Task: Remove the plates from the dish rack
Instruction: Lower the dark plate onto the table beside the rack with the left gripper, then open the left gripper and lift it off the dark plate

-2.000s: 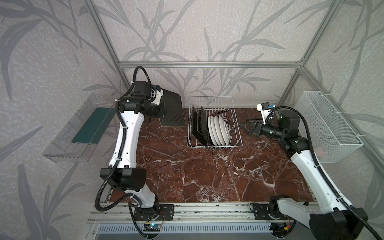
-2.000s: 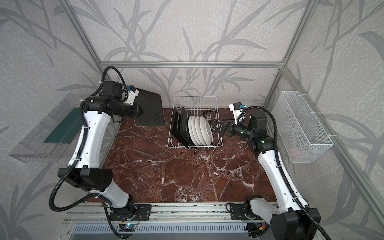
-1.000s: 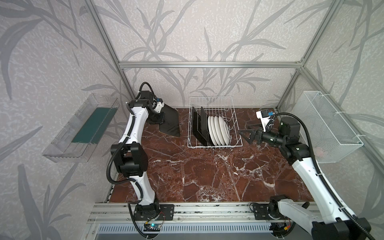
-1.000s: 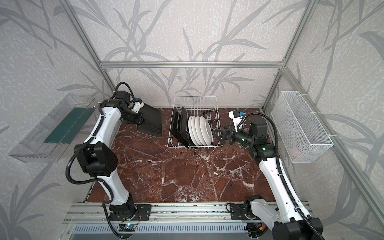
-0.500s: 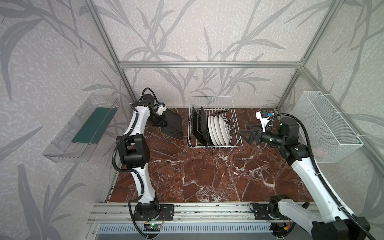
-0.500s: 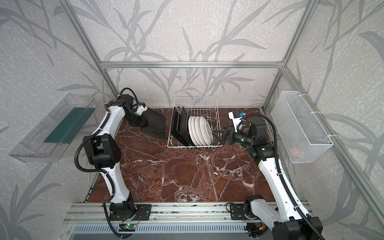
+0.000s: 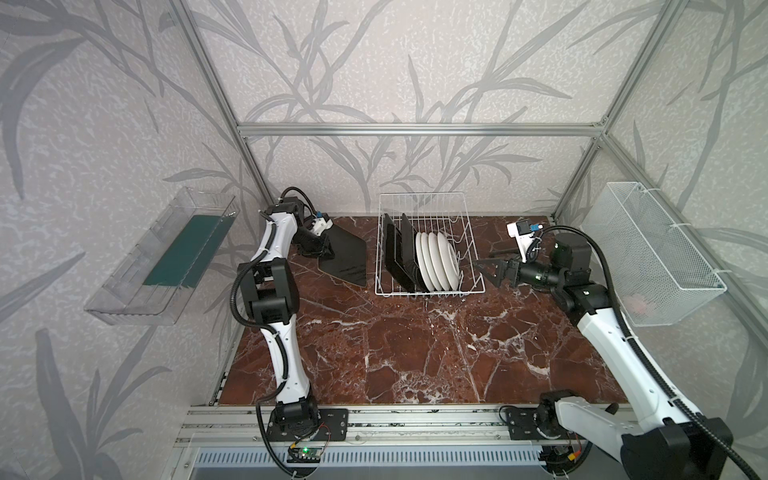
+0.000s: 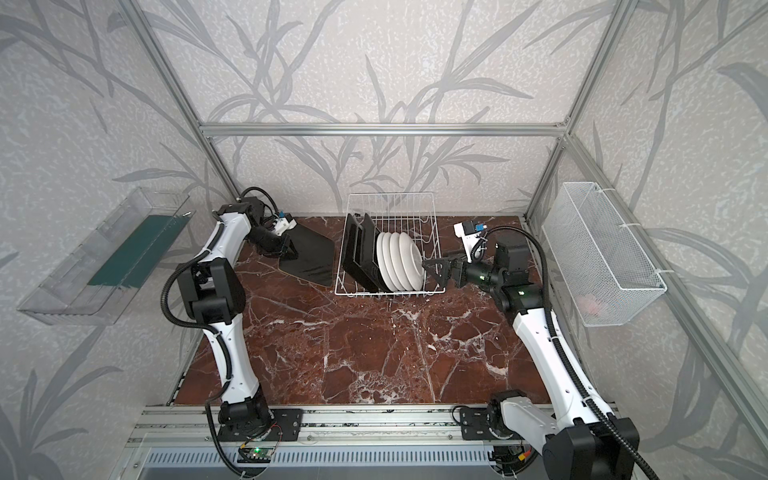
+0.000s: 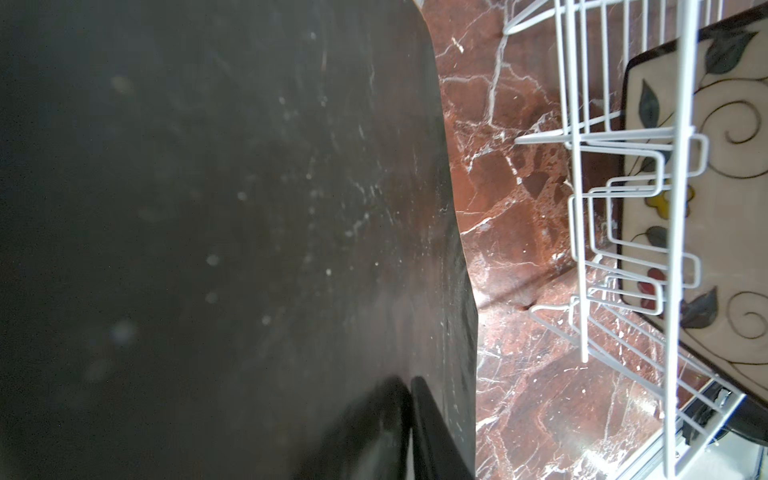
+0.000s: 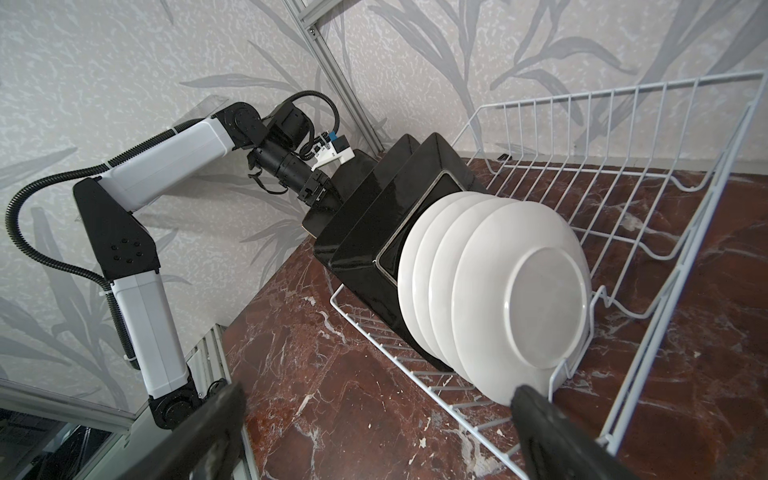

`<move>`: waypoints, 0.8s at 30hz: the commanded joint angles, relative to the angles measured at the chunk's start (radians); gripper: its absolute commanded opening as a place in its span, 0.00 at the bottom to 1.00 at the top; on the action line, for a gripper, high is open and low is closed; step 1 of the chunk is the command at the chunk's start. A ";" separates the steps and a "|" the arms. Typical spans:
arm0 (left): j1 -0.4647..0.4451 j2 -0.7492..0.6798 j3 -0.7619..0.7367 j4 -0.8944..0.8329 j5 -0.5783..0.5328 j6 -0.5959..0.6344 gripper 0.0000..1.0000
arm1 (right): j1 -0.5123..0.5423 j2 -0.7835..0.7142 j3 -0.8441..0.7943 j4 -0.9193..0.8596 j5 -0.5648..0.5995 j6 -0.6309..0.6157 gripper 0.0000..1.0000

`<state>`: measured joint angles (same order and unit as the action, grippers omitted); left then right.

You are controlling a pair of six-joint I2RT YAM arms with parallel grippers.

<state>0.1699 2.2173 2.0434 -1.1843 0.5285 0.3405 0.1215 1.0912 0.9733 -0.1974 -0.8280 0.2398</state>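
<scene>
Plates [image 7: 438, 266] stand on edge in the dish rack [image 7: 430, 294], backs rightward.

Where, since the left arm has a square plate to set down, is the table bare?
The widest bare stretch of table runs from the rack forward to the front rail. A smaller patch lies right of the rack, behind the open right gripper. Left of the rack is crowded: the left gripper holds the square plate there.
</scene>
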 commanded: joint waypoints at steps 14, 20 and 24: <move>0.036 0.200 0.273 -0.131 0.106 0.097 0.00 | 0.006 0.063 0.014 0.018 -0.021 0.021 0.99; 0.042 0.256 0.305 -0.147 0.079 0.109 0.04 | 0.007 0.079 0.035 0.002 -0.019 0.013 0.99; 0.043 0.270 0.311 -0.145 0.071 0.109 0.11 | 0.007 0.087 0.048 -0.012 -0.016 0.006 0.99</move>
<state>0.2138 2.4584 2.3238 -1.3228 0.6685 0.3927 0.1261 1.1736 0.9840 -0.1928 -0.8310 0.2596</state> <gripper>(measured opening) 0.245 0.991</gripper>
